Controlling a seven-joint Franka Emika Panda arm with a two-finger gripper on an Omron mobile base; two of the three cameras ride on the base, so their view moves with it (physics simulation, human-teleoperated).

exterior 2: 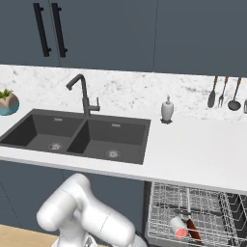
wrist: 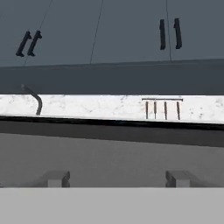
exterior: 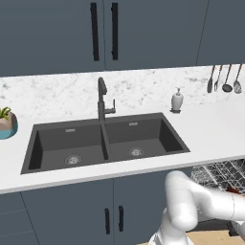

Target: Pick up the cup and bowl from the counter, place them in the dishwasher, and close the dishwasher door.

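The dishwasher [exterior 2: 212, 205] stands open under the counter [exterior 2: 193, 149], its grey wire rack pulled out. In the rack the cup [exterior 2: 177, 225] lies on its side, pale with a red-orange end. The dark red-brown bowl [exterior 2: 194, 231] rests right beside it. The rack also shows in the left base view as the dishwasher [exterior: 221, 172] past my arm. In the hand view my gripper [wrist: 117, 178] is open, its fingertips [wrist: 54, 178] wide apart with nothing between them. A flat dark grey panel [wrist: 113, 153], likely the dishwasher door, spreads just ahead of them below the counter's edge.
A black double sink [exterior 2: 77, 135] with a dark faucet [exterior 2: 83, 94] takes up the counter's left. A white soap dispenser [exterior 2: 167, 110] stands behind, utensils [exterior 2: 223, 94] hang on the wall, and a teal plant pot [exterior 2: 7, 103] sits far left. Cabinets [exterior: 110, 215] flank the dishwasher.
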